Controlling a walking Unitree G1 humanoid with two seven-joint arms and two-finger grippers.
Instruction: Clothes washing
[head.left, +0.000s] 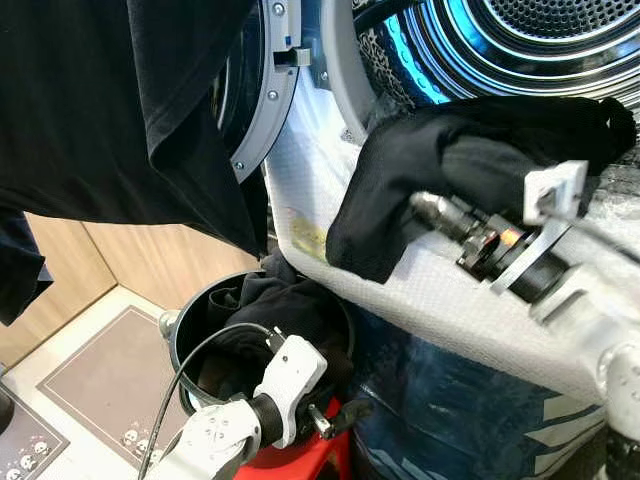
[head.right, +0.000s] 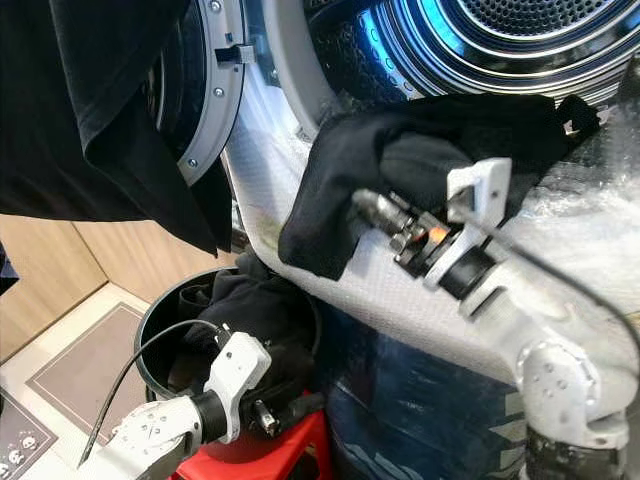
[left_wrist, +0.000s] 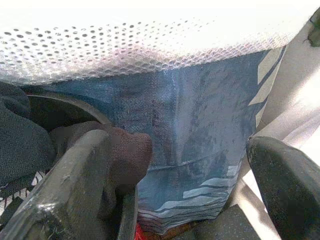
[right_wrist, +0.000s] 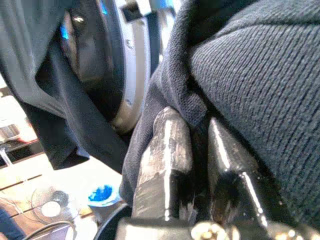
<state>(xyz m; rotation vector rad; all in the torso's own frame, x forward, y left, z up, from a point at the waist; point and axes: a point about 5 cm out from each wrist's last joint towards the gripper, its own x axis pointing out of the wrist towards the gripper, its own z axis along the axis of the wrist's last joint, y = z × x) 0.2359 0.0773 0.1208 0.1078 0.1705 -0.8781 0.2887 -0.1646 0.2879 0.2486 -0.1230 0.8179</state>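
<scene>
My right gripper (head.left: 418, 206) is shut on a black knit garment (head.left: 470, 160) that lies bunched over the padded lip of the washing machine, just below the blue-lit drum (head.left: 520, 40). Up close, both fingers (right_wrist: 167, 150) pinch a fold of the fabric. Low down, my left gripper (head.left: 335, 415) is open beside the rim of a black round basket (head.left: 185, 325) holding dark clothes (head.left: 290, 300). One of its fingers (left_wrist: 85, 170) rests against a dark cloth at the basket's edge; nothing is between the fingers.
A large black shirt (head.left: 120, 100) hangs over the open machine door (head.left: 268, 90) at the upper left. White mesh padding (head.left: 420, 290) covers the machine front, with blue fabric (head.left: 450, 400) below. A red stool (head.left: 300, 465) stands under my left gripper. Patterned mats (head.left: 100, 370) lie on the floor.
</scene>
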